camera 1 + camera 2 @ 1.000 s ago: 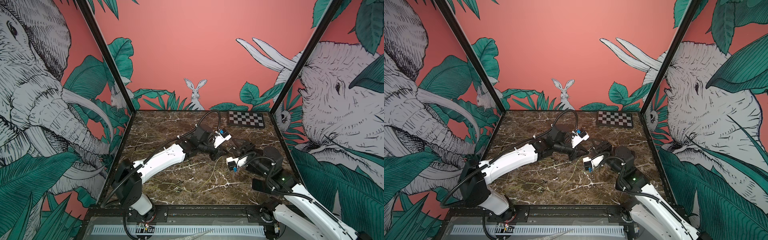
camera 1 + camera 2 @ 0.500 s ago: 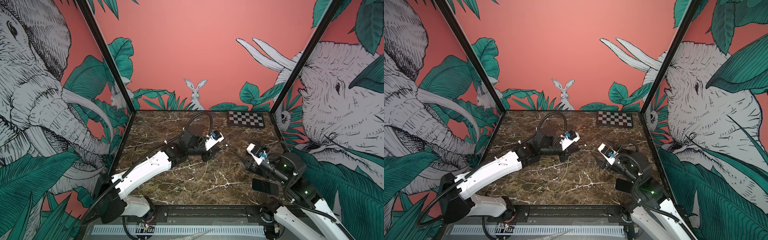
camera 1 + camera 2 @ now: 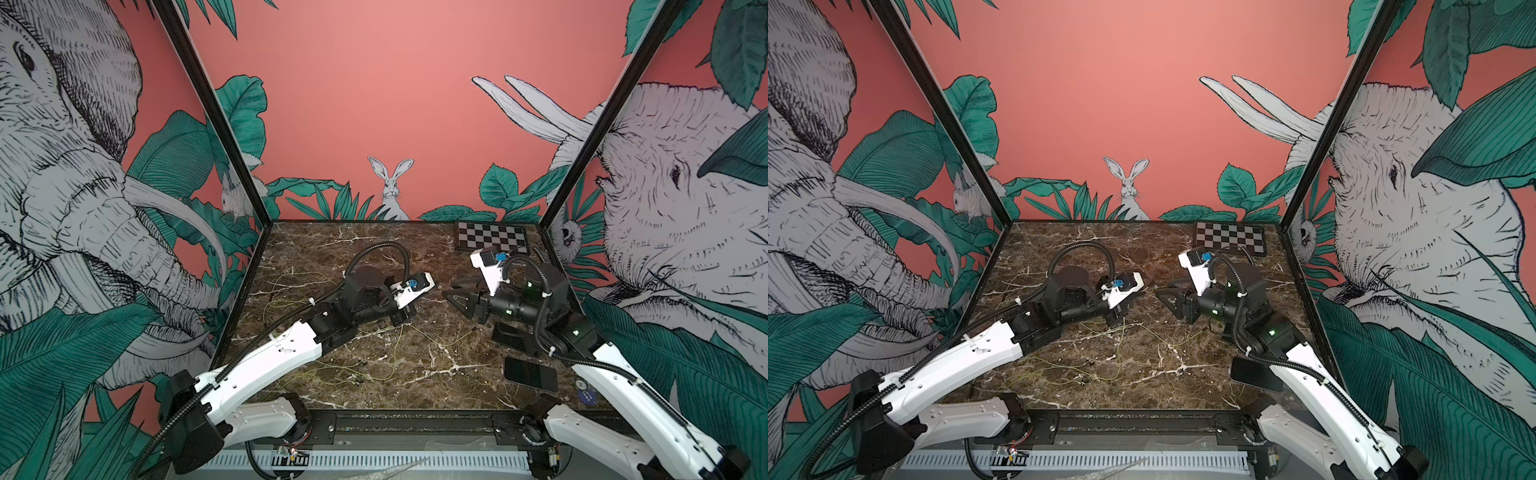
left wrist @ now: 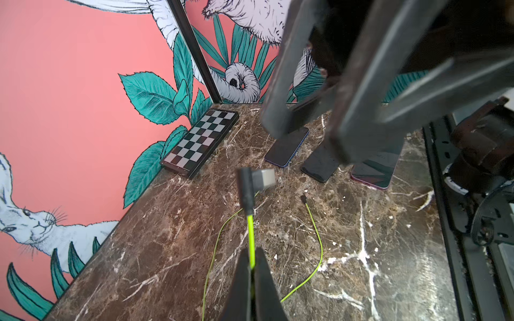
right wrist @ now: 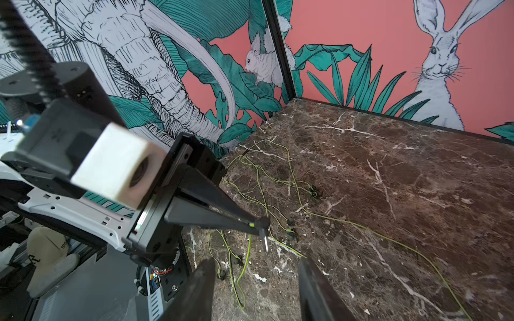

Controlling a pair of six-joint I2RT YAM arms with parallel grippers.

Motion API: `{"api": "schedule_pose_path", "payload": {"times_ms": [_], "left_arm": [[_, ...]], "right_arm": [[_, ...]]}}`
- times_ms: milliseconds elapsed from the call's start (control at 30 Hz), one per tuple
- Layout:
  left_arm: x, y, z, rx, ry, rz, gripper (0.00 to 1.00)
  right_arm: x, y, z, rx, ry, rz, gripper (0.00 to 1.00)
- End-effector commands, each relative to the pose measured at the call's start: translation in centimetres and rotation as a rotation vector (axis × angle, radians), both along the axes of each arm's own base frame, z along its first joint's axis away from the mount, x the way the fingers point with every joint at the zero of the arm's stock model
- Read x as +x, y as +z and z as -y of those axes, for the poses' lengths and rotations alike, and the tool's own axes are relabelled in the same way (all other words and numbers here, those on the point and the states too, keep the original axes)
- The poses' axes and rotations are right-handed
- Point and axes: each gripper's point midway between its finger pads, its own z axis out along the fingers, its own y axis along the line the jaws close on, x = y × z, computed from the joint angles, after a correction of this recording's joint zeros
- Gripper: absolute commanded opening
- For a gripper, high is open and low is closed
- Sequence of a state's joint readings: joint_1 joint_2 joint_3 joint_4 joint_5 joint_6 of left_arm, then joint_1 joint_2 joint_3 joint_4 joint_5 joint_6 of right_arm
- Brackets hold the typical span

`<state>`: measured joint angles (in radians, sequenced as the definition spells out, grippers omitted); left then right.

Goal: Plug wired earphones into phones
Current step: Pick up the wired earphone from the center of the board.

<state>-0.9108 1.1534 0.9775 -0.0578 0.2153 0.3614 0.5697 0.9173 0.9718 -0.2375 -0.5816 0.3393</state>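
My left gripper point(image 4: 251, 258) is shut on a thin yellow-green earphone cord point(image 4: 251, 236). The cord's black angled plug point(image 4: 250, 186) sticks out past the fingertips, above the marble. My right gripper point(image 5: 256, 265) faces it from the right, open and empty, with the plug point(image 5: 262, 226) just ahead of its fingers. In both top views the two grippers point(image 3: 433, 292) point(image 3: 451, 290) meet tip to tip at mid-table. Three black phones point(image 4: 286, 147) point(image 4: 319, 164) point(image 4: 374, 172) lie side by side behind the right gripper. Two phones point(image 3: 530, 374) point(image 3: 513, 336) show beside the right arm in a top view.
More earphone cords point(image 3: 374, 365) point(image 5: 264, 194) with small dark earbuds lie tangled over the front and left of the marble table point(image 3: 436, 365). A checkerboard plate point(image 3: 492, 237) sits at the back right corner. Patterned walls close in three sides.
The right arm swung out to the right, turned its wrist and now points at the left gripper; its jaws widened, then narrowed. The left gripper stayed shut on the cord and drew back slightly.
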Motion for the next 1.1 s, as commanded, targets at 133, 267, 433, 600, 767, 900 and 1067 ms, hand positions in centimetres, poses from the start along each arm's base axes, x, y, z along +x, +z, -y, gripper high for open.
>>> {"api": "schedule_pose_path", "payload": {"times_ms": [133, 267, 433, 600, 767, 900, 1067], "left_arm": [[-0.6, 1.0, -0.1, -0.004, -0.011, 0.097, 0.0], [-0.5, 1.2, -0.1, -0.012, 0.003, 0.101, 0.0], [-0.4, 1.5, -0.1, -0.024, 0.008, 0.107, 0.0], [-0.7, 1.4, -0.1, -0.024, -0.004, 0.097, 0.0], [-0.9, 1.3, 0.0, -0.019, -0.015, 0.091, 0.0], [-0.9, 1.3, -0.1, -0.02, -0.012, 0.093, 0.0], [-1.2, 1.3, -0.1, -0.019, -0.021, 0.089, 0.0]], "right_arm": [[0.1, 2.5, -1.4, 0.095, 0.055, -0.006, 0.32], [-0.3, 2.2, -1.3, 0.085, 0.064, -0.007, 0.28], [-0.9, 1.1, -1.1, 0.045, 0.081, -0.02, 0.3], [-1.0, 0.7, -0.9, 0.032, 0.079, -0.02, 0.28], [-1.0, 0.8, -1.0, 0.033, 0.085, -0.007, 0.17], [-0.9, 0.8, -1.0, 0.025, 0.085, -0.003, 0.04], [-0.9, 1.1, -0.7, 0.02, 0.069, 0.027, 0.0]]}}
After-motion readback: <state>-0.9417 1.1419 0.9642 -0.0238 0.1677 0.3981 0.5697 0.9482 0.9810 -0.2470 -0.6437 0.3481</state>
